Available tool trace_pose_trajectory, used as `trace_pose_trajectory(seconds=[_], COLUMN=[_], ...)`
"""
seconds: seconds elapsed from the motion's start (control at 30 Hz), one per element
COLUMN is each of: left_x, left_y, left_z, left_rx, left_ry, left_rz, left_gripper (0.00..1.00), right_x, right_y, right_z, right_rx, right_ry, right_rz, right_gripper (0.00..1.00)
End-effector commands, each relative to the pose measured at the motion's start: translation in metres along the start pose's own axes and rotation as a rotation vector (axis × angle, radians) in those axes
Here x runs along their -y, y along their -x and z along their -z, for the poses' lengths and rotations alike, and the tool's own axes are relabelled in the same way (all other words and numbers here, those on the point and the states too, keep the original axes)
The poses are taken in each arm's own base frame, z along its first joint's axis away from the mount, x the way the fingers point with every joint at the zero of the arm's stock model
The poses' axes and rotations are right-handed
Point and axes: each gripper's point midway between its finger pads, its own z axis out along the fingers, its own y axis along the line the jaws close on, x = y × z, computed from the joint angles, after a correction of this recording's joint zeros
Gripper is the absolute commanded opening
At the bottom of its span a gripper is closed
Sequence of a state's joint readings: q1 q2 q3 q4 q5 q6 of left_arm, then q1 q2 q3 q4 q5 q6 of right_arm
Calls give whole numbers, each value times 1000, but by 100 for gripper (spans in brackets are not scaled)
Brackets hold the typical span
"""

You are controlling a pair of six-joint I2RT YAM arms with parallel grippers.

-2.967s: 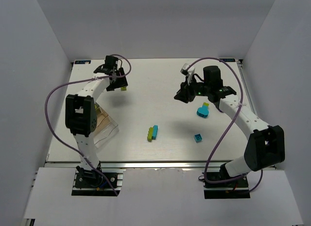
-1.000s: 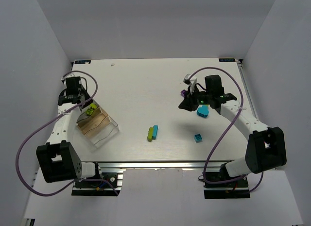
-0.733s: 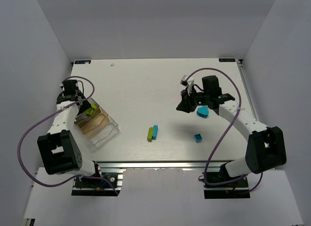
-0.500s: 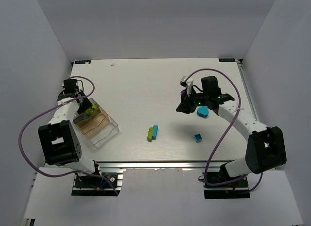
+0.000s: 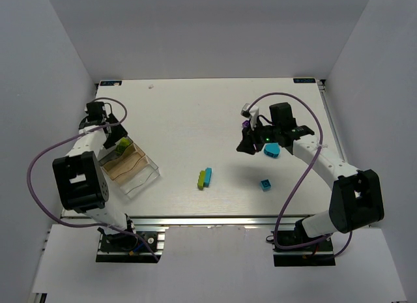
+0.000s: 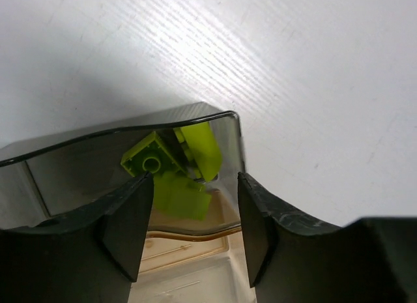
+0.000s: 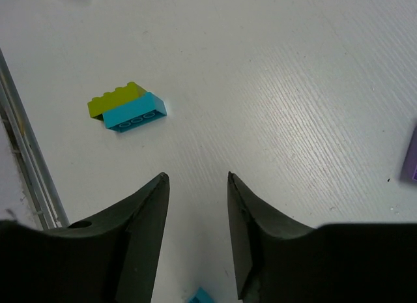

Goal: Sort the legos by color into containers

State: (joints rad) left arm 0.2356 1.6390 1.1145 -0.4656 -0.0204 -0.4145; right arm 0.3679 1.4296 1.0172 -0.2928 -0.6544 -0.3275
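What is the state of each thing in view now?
left gripper, open, empty
right gripper, open, empty
container, upright, no lid
lime bricks, inside the container
cyan and lime pair, touching, on the table
small cyan brick, on the table
rounded cyan piece, on the table

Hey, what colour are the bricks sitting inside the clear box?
Lime green; the bricks in the clear box show best in the left wrist view.

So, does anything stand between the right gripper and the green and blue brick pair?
Nothing visible does: only table surface lies between the right gripper and the green and blue brick pair.
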Motion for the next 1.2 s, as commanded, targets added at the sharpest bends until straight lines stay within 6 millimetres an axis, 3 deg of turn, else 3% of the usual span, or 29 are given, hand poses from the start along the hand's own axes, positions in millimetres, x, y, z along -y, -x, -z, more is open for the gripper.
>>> trace_pose_trajectory(seconds=[0.0, 0.1, 0.13, 0.17, 0.2, 0.23, 0.3, 0.37, 0.47, 0.53, 0.63, 0.83, 0.87, 1.0, 1.17], left_x=[20, 33, 40, 49, 59, 72, 96, 124, 166, 179, 183, 167, 165, 161, 166], left_y=[40, 42, 33, 31, 30, 8, 3, -19, -52, -79, -110, -171, -178, -222, -253], left_z=[30, 52, 55, 67, 73, 75, 96, 110, 136, 145, 157, 169, 168, 164, 151], left_rx=[125, 134, 110, 118, 125, 72, 102, 72, 2, -66, -116, -197, -203, -255, -257], left_ry=[-72, -146, -198, -256, -312, -376, -485, -562, -668, -698, -722, -734, -725, -692, -648], left_rz=[17, 41, 51, 60, 100, 105, 113, 57, -57, -140, -242, -369, -379, -438, -505], left_gripper=[65, 63, 59, 43, 35, 29, 24, 26, 46, 58, 68, 71, 71, 71, 71], right_x=[0, -4, -4, -5, -5, -6, -6, -6, -8, -10, -9, 2, 3, 11, 10], right_y=[8, 9, 9, 11, 10, 9, 10, 10, 7, 6, 6, 12, 13, 13, 10], right_z=[1, 1, 0, 0, 0, -1, -2, -3, -5, -6, -5, 4, 5, 8, 8], right_rx=[4, 1, -1, 3, 0, -3, -7, -10, -17, -22, -23, 15, 19, 33, 33], right_ry=[13, 37, 44, 49, 55, 59, 67, 73, 89, 96, 84, 46, 47, 29, 35], right_rz=[37, 54, 56, 70, 66, 63, 53, 39, 20, -10, -63, -161, -169, -196, -208], right_gripper=[48, 53, 54, 54, 53, 53, 51, 51, 52, 55, 64, 76, 88, 89, 89])
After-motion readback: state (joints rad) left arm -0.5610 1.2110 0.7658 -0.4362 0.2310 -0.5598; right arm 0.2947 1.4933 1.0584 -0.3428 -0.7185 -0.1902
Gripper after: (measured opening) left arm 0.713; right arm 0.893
